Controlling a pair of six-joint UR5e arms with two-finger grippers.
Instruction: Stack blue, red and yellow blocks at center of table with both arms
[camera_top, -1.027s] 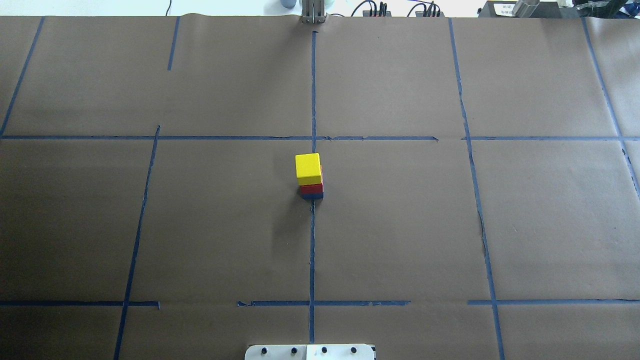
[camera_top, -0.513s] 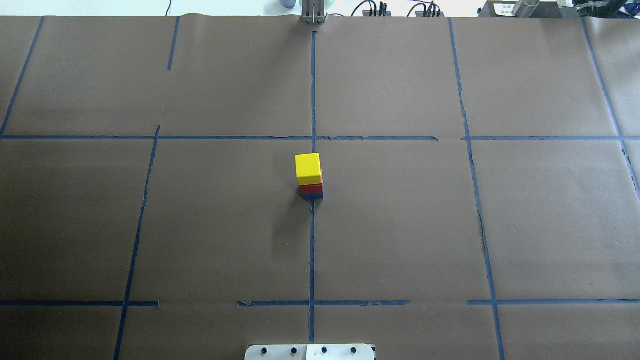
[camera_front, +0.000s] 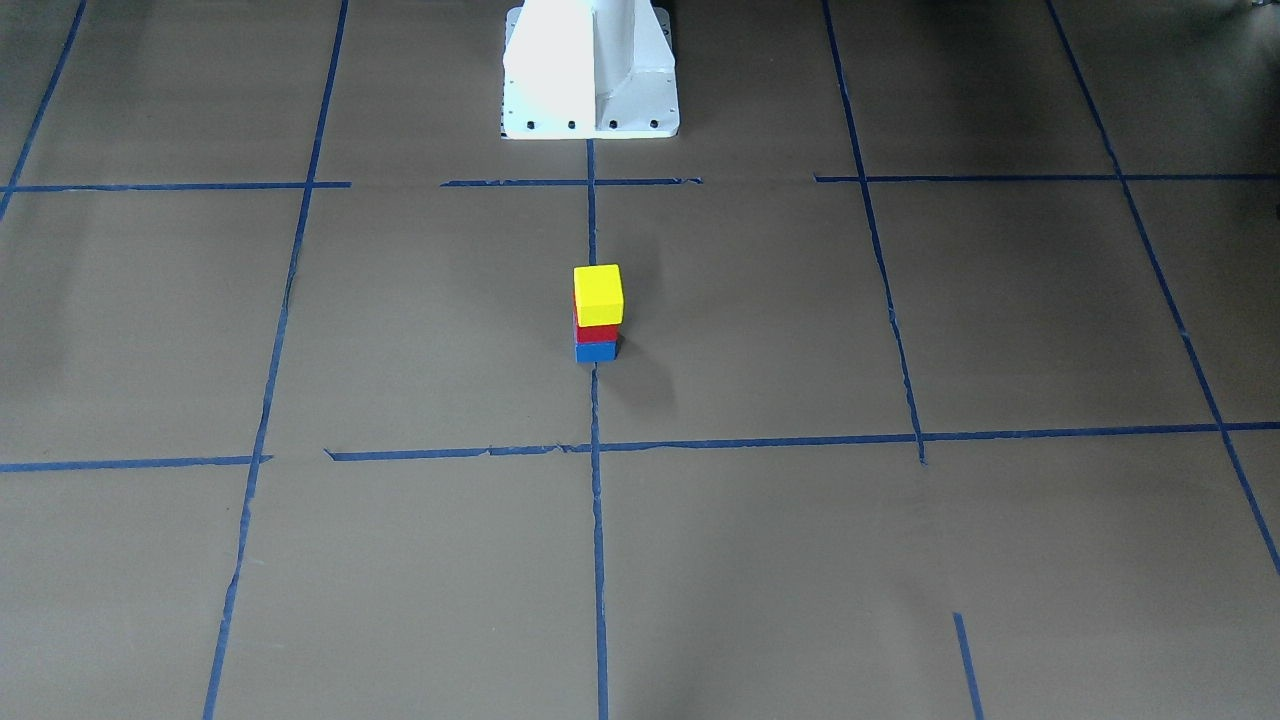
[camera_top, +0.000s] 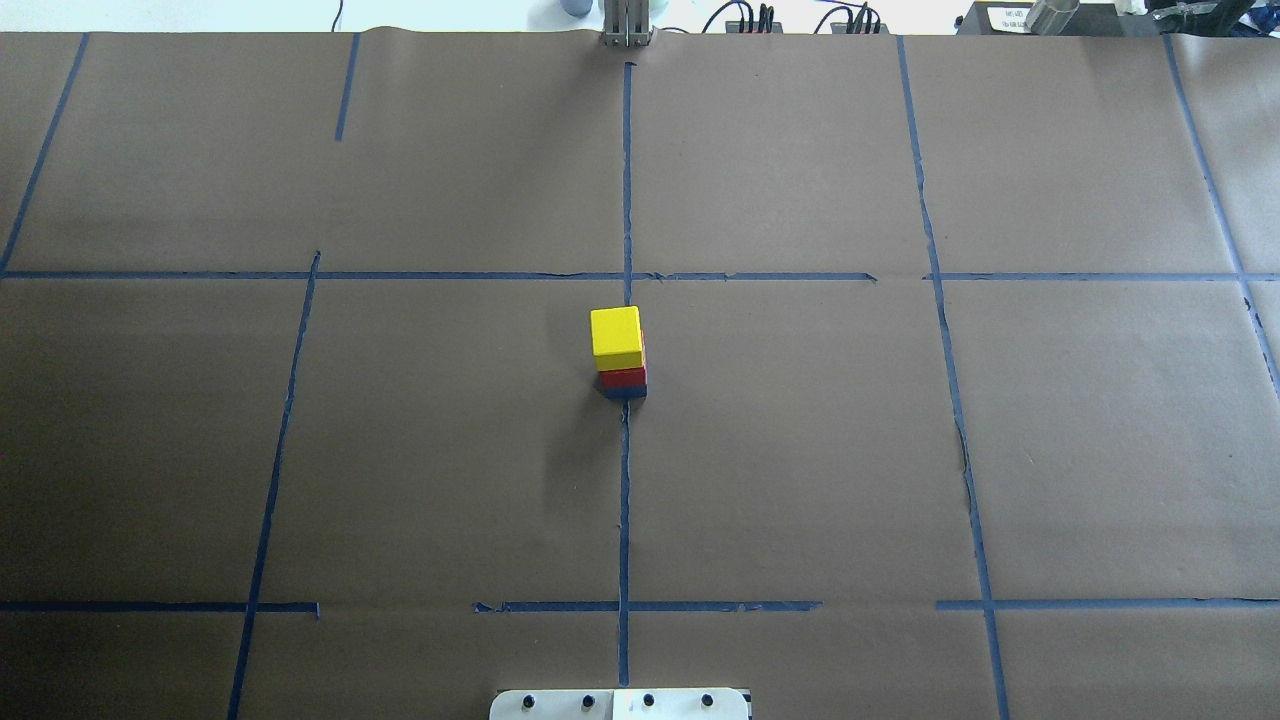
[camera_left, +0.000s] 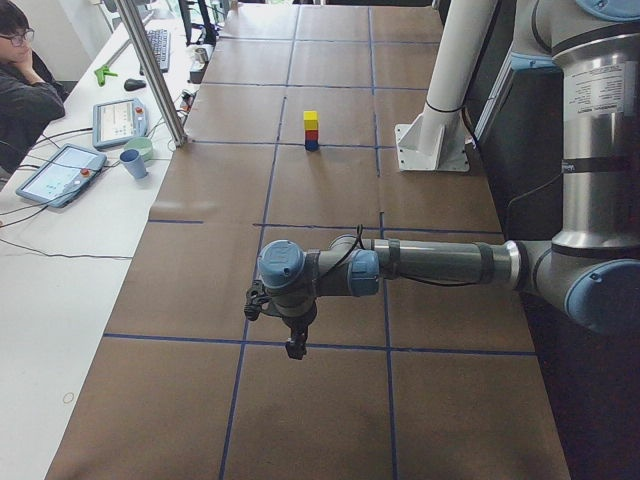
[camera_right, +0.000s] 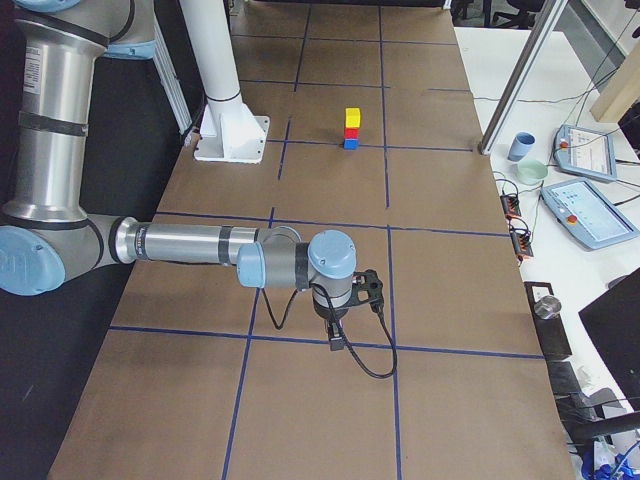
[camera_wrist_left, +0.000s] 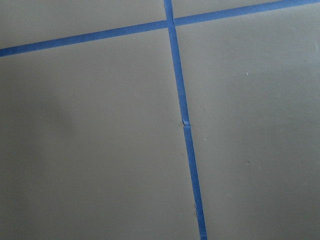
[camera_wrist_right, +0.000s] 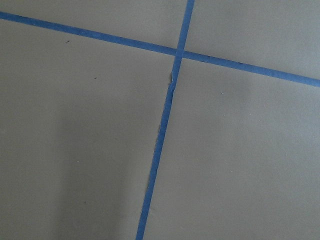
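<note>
The yellow block (camera_top: 616, 337) tops a stack, with the red block (camera_top: 623, 377) under it and the blue block (camera_top: 625, 391) at the bottom. The stack stands on the blue tape line (camera_top: 624, 480) at the center of the table. The front-facing view shows the same three: yellow (camera_front: 598, 294), red (camera_front: 598, 333), blue (camera_front: 596, 351). My left gripper (camera_left: 295, 350) hangs over the table's left end, far from the stack. My right gripper (camera_right: 338, 345) hangs over the right end. Both show only in the side views, so I cannot tell whether they are open or shut. Both wrist views hold only brown paper and tape.
The white pedestal base (camera_front: 590, 70) stands on the robot's side of the stack. A metal post (camera_left: 155, 70) rises at the far table edge. A person (camera_left: 25, 80) sits beyond it by tablets (camera_left: 58, 172) and cups (camera_left: 133, 162).
</note>
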